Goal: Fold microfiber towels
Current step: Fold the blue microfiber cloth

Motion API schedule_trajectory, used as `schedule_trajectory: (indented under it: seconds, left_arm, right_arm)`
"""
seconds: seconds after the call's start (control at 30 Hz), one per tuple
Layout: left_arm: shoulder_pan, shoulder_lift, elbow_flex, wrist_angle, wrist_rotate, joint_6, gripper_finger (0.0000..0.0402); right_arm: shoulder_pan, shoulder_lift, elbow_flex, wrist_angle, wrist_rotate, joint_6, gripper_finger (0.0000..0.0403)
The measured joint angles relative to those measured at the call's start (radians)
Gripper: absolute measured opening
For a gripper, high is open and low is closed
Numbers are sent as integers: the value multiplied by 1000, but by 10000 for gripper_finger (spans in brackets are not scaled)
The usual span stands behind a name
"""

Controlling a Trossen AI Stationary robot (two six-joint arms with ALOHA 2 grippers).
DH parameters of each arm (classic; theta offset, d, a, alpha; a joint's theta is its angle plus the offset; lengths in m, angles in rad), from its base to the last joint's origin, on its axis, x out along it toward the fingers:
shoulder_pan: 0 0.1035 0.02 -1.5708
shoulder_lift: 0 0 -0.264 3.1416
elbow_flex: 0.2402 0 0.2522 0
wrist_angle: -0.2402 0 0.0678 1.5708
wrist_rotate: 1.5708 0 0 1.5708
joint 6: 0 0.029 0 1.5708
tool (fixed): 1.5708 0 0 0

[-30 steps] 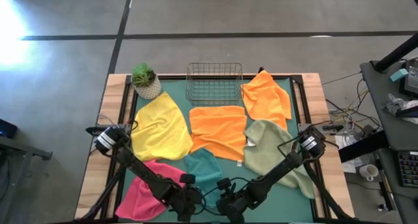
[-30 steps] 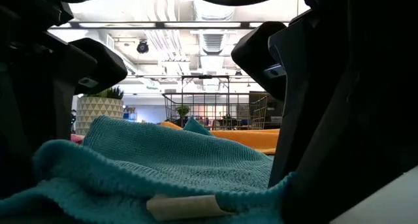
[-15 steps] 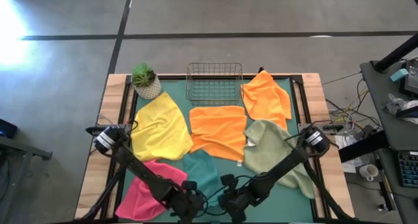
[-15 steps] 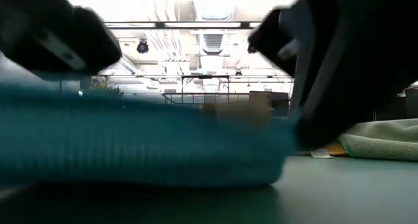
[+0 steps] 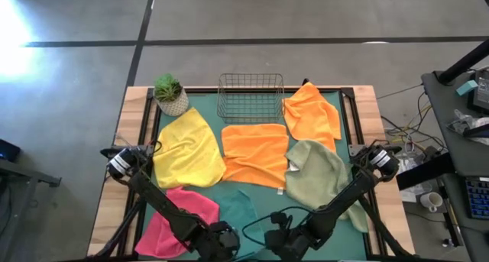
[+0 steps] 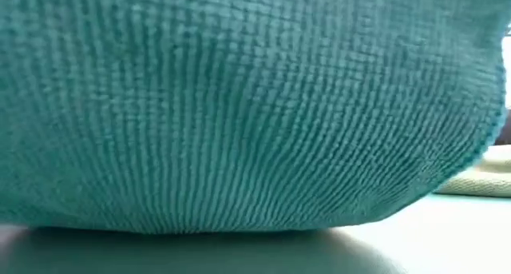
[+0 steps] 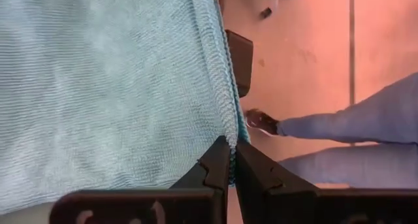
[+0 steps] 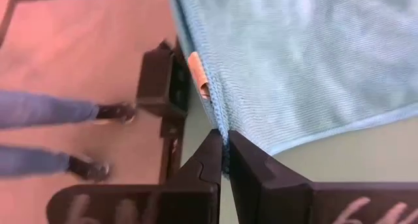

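The teal towel (image 5: 240, 212) is spread near the table's front edge and fills the low view (image 6: 239, 106). My left gripper (image 5: 226, 237) is shut on its near edge on the left side (image 7: 232, 144). My right gripper (image 5: 276, 237) is shut on the same edge on the right side (image 8: 224, 136). The pink towel (image 5: 179, 212), yellow towel (image 5: 187, 147), two orange towels (image 5: 256, 151) (image 5: 313, 113) and sage green towel (image 5: 317, 174) lie flat on the green mat, with no gripper on them. My left gripper pinches the teal towel's hemmed edge (image 7: 227, 119) between its two fingers, which slant down from the near side. The held edge is raised; the cloth spreads away from the fingers toward the far side. My right gripper pinches the teal towel's hemmed edge (image 8: 217, 116) between its two fingers, a short way from the small tag (image 8: 199, 74), slanting down from the near side. That edge is raised, and the towel's far part (image 8: 339, 119) lies on the mat.
A wire mesh basket (image 5: 250, 94) and a potted plant (image 5: 170, 94) stand at the far edge. Beyond the near edge a person's legs and shoes (image 7: 339, 129) (image 8: 39, 110) show on the floor. Bare mat (image 5: 267, 208) lies right of the teal towel.
Both grippers have risen and drawn back toward the table's near edge, rolling as they went. They have carried the teal towel's near edge up and toward the low camera; from a rumpled heap it has been spread into a sheet that fills that view.
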Motion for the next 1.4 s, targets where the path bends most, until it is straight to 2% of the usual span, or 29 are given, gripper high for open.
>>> schedule_trajectory:
  seconds: [0.23,0.5,0.67,0.93,1.2,1.4]
  left_arm:
    - [2,-4,-4,-139,-105,-2,1]
    - [37,-44,-6,-391,-227,-2,1]
    - [70,-46,-7,-529,-231,-2,1]
    - [127,-50,-29,-622,-245,2,1]
    - [193,-50,-42,-650,-258,8,1]
    - [198,-50,-42,-646,-237,35,1]
  right_arm:
    - [-58,5,0,-24,81,-6,9]
    - [-169,5,0,-39,88,-77,9]
    - [-241,7,0,-37,88,-110,9]
    - [-327,9,0,-56,88,-124,9]
    - [-373,13,0,-63,87,-123,9]
    - [-374,13,0,-76,88,-124,14]
